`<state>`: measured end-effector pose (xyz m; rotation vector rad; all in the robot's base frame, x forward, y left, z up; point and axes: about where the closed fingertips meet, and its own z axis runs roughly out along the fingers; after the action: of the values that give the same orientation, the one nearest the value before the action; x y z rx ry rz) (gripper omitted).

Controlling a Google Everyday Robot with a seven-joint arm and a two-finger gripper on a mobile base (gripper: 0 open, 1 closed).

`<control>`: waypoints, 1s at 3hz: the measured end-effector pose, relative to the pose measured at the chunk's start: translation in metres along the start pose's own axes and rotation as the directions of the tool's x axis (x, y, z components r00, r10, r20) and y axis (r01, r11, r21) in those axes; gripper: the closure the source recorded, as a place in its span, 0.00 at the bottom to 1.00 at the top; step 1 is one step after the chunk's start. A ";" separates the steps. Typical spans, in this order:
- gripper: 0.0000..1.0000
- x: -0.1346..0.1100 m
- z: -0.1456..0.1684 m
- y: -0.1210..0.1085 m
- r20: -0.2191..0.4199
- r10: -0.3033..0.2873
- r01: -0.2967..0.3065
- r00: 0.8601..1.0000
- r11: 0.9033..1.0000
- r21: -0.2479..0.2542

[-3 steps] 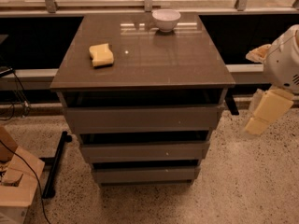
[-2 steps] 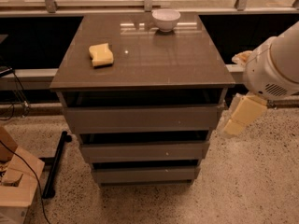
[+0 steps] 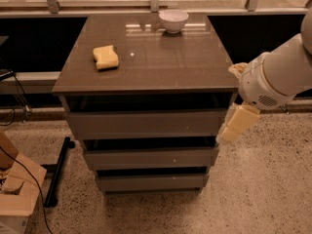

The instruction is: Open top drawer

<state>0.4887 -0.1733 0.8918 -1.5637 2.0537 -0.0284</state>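
Observation:
The top drawer [image 3: 146,124] is the widest grey-brown front panel, just under the cabinet's top, with a dark gap above it. Its front stands about flush with the cabinet's front. Two narrower drawers [image 3: 151,158] sit below it, stepped back. My gripper [image 3: 230,129] is cream-coloured and hangs from the white arm [image 3: 273,79] at the right. It points down and to the left, right at the top drawer's right end, near the cabinet's front right corner. It holds nothing that I can see.
A yellow sponge [image 3: 106,57] and a white bowl [image 3: 173,19] sit on the cabinet's glossy brown top [image 3: 161,62]. A cardboard box [image 3: 14,194] and a black bar [image 3: 57,172] lie on the speckled floor at the left. A ledge with railing posts runs behind.
My arm and gripper have moved left, from out at the right of the cabinet to the top drawer's right end. The drawers have not moved.

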 end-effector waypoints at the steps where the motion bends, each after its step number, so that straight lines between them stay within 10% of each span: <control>1: 0.00 -0.002 0.003 0.004 -0.031 0.021 -0.020 0.999 0.999 0.031; 3: 0.00 0.004 0.085 0.033 0.017 0.029 -0.028 0.999 0.998 -0.059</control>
<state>0.4958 -0.1398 0.8072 -1.5640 2.0800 0.0567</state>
